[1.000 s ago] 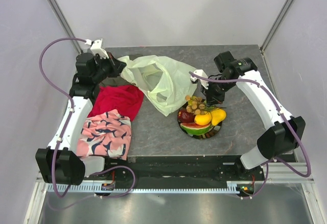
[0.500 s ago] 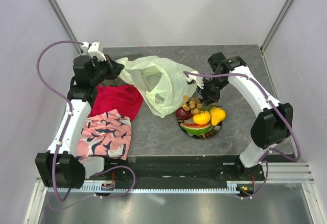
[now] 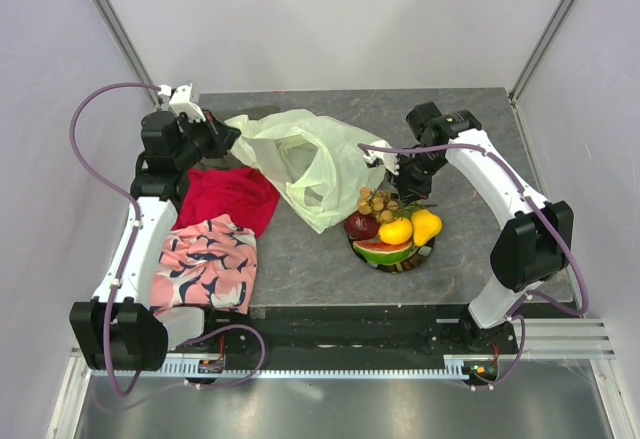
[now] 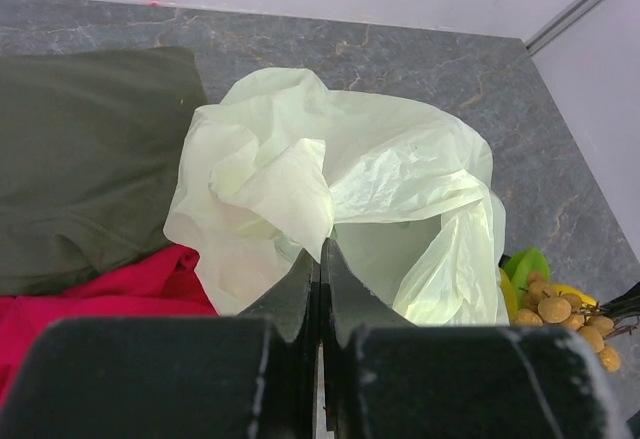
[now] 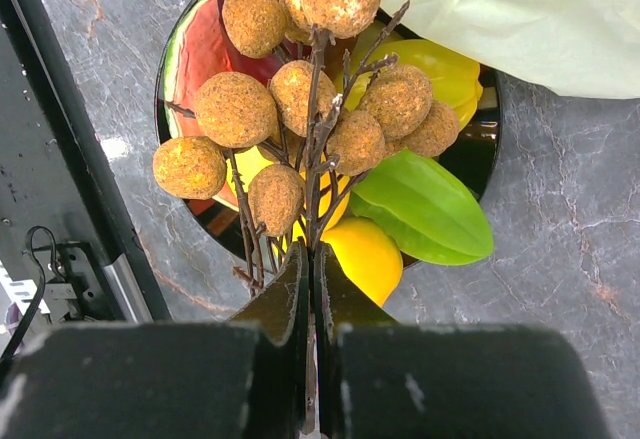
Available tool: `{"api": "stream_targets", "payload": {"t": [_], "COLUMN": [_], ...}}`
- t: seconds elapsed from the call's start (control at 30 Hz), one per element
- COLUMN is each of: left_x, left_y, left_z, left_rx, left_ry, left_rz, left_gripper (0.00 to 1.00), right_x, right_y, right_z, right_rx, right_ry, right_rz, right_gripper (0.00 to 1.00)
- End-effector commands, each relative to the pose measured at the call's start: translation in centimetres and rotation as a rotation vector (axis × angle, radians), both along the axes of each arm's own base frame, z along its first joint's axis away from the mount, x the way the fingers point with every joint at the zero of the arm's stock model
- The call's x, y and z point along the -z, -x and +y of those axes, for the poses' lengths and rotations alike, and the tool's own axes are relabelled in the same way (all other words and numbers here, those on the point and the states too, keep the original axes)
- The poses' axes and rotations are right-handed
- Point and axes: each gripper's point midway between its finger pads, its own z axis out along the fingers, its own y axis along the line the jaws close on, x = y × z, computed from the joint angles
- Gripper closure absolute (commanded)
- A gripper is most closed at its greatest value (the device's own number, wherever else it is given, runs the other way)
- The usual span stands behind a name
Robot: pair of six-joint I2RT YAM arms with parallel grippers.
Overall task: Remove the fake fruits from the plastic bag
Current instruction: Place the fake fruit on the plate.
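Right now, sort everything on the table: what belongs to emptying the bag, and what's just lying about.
Job: plastic bag, grape bunch in the right hand, apple, watermelon slice, lemon, pear, green piece, plate under them.
Lying about: red cloth, pink patterned cloth, dark green cloth.

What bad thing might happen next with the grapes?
The right gripper pinches only the thin stem of the grape bunch, so it may slip or swing. The plate below is already crowded, so the bunch may roll off. The bag lies close beside the plate and might get snagged.
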Motion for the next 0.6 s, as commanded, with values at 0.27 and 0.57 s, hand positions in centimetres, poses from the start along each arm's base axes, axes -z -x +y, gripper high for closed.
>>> {"api": "stream_targets", "payload": {"t": [0.27, 0.57], "left_x": [-1.1, -0.9], "left_y": [-0.3, -0.4], "left_z": [-0.6, -0.6], "left_rx": [0.032, 0.033], "left_ry": [0.039, 0.037], "left_rz": [-0.025, -0.024], "left_gripper": [0.99, 0.98], "right_x": [-3.5, -2.0], "right_y": [-1.9, -2.2], "right_z": [0.1, -0.2], "right_rx": [-0.036, -0.065], "right_ry": [-0.024, -0.007], "right_rz": [-0.138, -0.162], "right_gripper": [1.00, 1.00]}}
